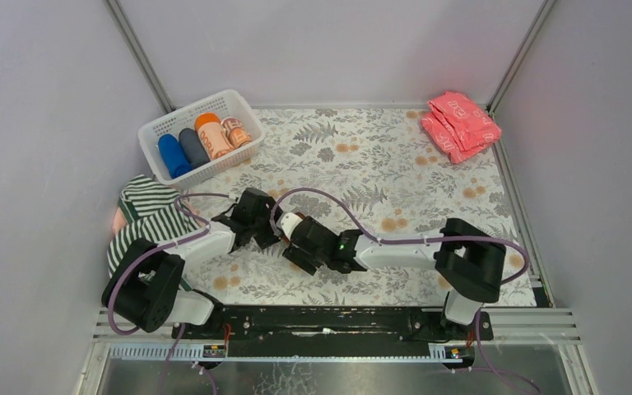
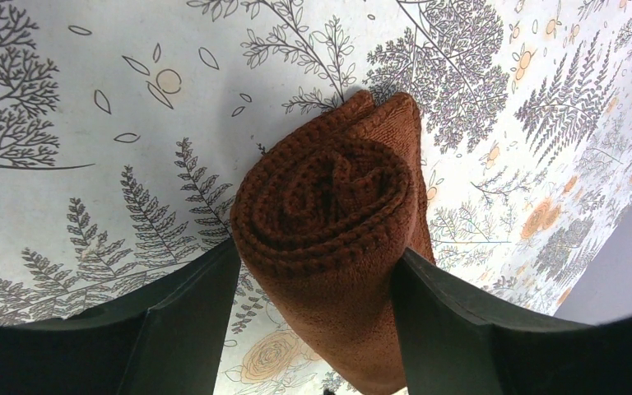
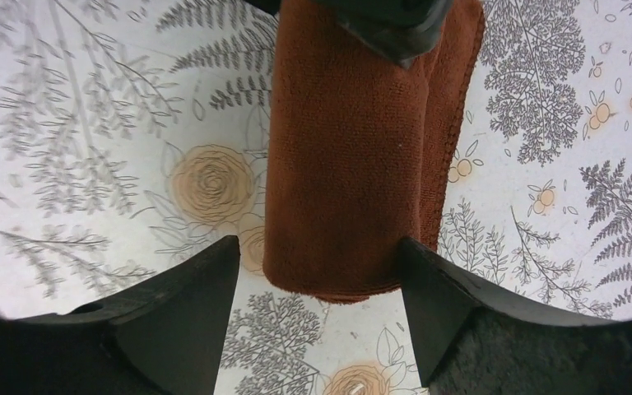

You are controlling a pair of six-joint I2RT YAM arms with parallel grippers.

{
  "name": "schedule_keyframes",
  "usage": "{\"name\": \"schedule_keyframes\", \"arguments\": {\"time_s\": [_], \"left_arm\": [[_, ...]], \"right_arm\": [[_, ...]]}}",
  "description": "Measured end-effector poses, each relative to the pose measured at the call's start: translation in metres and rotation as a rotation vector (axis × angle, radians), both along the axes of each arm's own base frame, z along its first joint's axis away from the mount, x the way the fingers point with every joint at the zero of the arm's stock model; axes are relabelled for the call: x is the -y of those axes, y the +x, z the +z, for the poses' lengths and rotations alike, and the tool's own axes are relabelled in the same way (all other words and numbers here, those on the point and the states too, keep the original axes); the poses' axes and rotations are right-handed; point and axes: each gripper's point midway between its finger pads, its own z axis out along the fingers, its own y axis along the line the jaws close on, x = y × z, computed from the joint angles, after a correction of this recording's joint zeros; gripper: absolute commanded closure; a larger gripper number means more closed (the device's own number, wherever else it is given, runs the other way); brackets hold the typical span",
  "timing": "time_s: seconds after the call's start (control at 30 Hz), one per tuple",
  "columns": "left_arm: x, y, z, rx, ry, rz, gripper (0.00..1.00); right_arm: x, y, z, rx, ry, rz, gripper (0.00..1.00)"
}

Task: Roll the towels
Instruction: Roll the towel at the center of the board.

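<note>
The rust-brown rolled cloth towel [image 2: 329, 197] lies on its side near the middle of the table, and I give every place from it.

Far left of this roll, a dark-and-white striped cloth towel [image 1: 150, 212] lies unrolled and bunched. Behind and left of the roll stands a white plastic lattice basket [image 1: 214, 167] with finished rolled towels [image 1: 202, 140] inside. Just left of the roll, the left gripper [image 2: 319, 247] presses it from both sides, so its jaws are closed on it. Just right of the roll, the right gripper [image 3: 319, 240] straddles the other end with jaws apart, and a gap shows on one side. Far right and behind the roll sits a stack of coral-pink folded towels [image 1: 461, 123].

I think the danger is the outer flap of the roll: if the left jaws release too early, the soft cloth can spring open. The two grippers are also very near each other and could knock together.

The surface is a floral printed table cover [image 1: 362, 156], flat and smooth-looking, enclosed by plain grey walls [image 1: 313, 49]
</note>
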Motion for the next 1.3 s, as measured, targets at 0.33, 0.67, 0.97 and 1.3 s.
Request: {"name": "schedule_keyframes", "arguments": {"time_s": [0.33, 0.67, 0.97, 1.3], "left_arm": [[0.0, 0.0, 0.0, 0.0, 0.0, -0.001, 0.33], [-0.008, -0.01, 0.018, 0.03, -0.003, 0.013, 0.2], [-0.011, -0.025, 0.04, 0.086, -0.074, 0.039, 0.19], [-0.002, -0.034, 0.018, 0.015, -0.126, 0.031, 0.24]], "right_arm": [[0.004, 0.005, -0.021, 0.036, -0.104, 0.008, 0.5], [-0.006, 0.007, -0.021, -0.164, 0.044, -0.024, 0.62], [-0.014, 0.011, -0.015, -0.468, 0.299, -0.11, 0.66], [-0.025, 0.0, -0.015, -0.729, 0.501, -0.131, 0.69]]}}
